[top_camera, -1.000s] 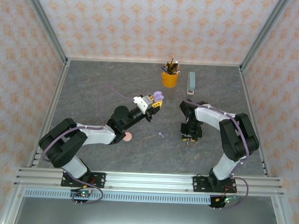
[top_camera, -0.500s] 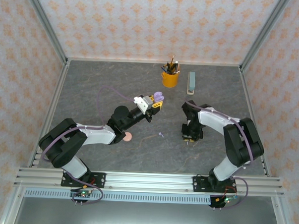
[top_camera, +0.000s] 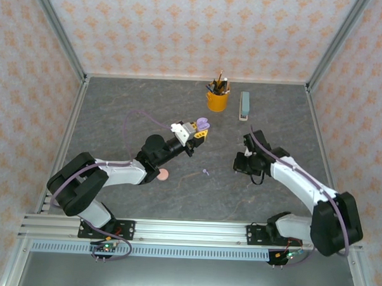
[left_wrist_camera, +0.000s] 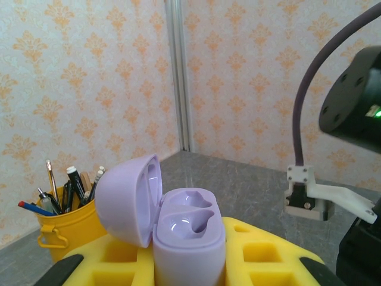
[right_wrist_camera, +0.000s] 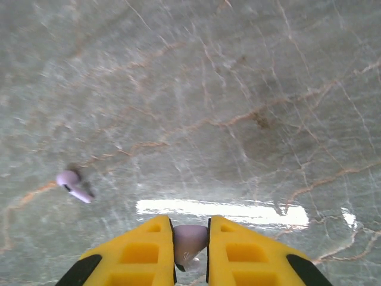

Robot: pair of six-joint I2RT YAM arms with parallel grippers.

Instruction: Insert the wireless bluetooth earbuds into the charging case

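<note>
Two lilac earbuds logged. One lilac earbud (right_wrist_camera: 190, 244) is pinched between the yellow fingers of the right end effector (right_wrist_camera: 190, 231). The jaws are closed down to the bud's width, and the bud is held above the table (right_wrist_camera: 250, 89). The second lilac earbud (right_wrist_camera: 74, 184) lies loose on the table, ahead and to the left in the right wrist view.

Materials:
- The table is grey and stone-look with tan veins, glossy enough to carry a white strip of glare.
- The fingers are yellow, moulded with square recesses.
- The charging case (left_wrist_camera: 178, 232) is smooth, glossy lilac plastic with a rounded shape. Its hinged lid is swung open to the left, exposing two scooped wells in the base.

The left end effector (left_wrist_camera: 189, 265) is clamped on the base of the case and holds it upright.

Views:
- The top view gives the layout. The open case is near mid-table in the left end effector, and the loose earbud lies between the two arms.
- A pink disc (top_camera: 163, 174) lies on the table beside the left forearm, partly covered by it.
- At the back stand a yellow cup (top_camera: 217, 101) of pens and pencils and, just to its right, a grey-green oblong block (top_camera: 244, 105).
- The left wrist view shows the case wells close up, with the cup behind and to the left.
- The right wrist view shows the grip on the earbud.
</note>
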